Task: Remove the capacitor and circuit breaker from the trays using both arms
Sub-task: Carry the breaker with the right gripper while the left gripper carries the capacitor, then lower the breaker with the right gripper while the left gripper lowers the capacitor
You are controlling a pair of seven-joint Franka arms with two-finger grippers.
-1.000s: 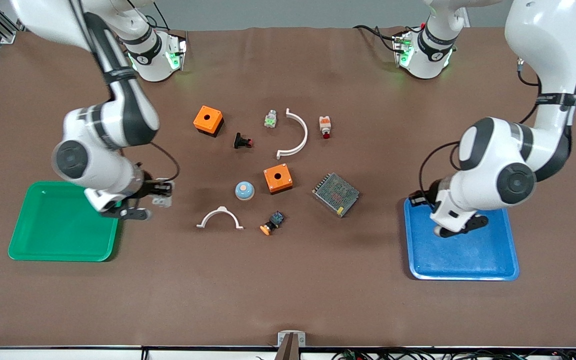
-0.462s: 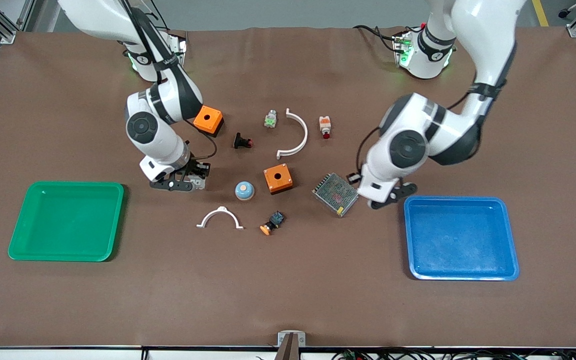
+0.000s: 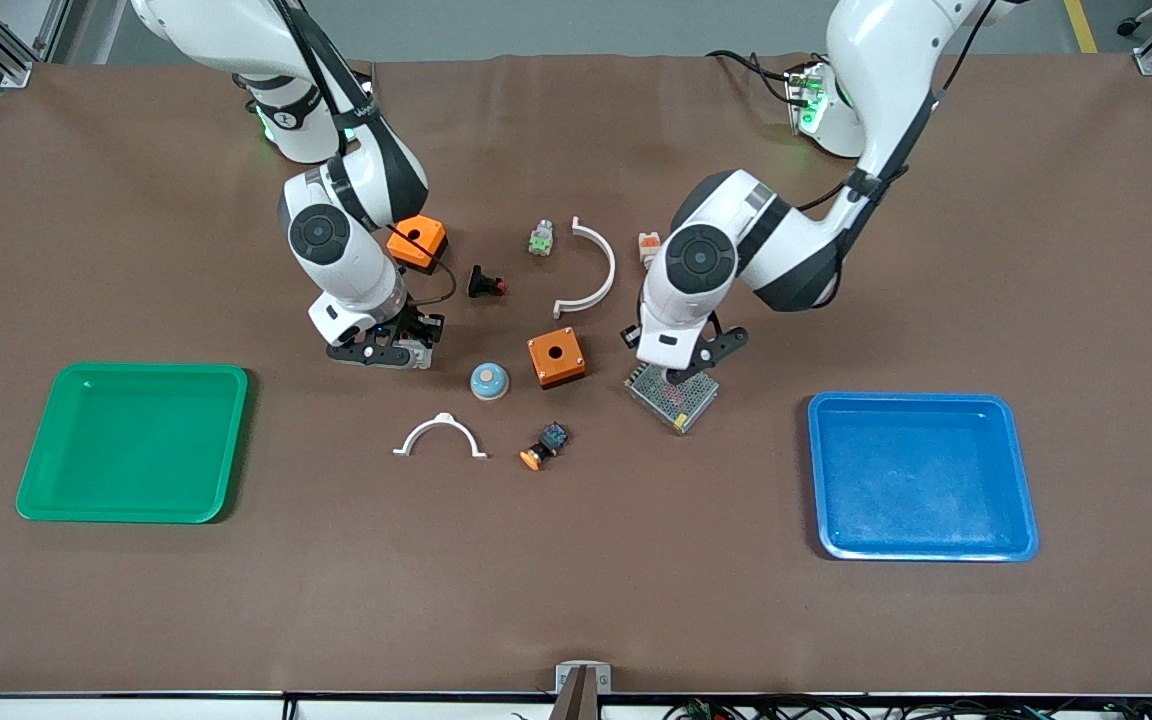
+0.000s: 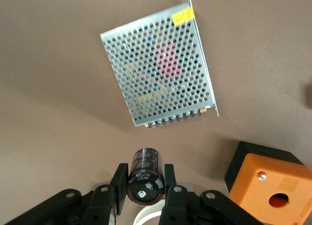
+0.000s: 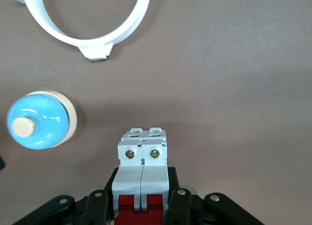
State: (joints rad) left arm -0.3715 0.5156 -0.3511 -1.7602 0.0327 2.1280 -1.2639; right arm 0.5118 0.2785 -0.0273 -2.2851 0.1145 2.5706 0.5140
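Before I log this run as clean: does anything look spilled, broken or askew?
Nothing stands out. The left gripper holds the capacitor squarely, close to the mesh box; the right gripper holds the breaker straight over bare table. Both trays, green and blue, sit flat and hold nothing.

On my right wrist feed, the right gripper [image 5: 141, 205] has its fingers [image 5: 100, 208] clamped on the white breaker [image 5: 142, 169], red levers showing between them. Over the brown desk [image 5: 234, 88] I see a blue round button [image 5: 40, 120] and a white curved bracket [image 5: 92, 25], well apart.
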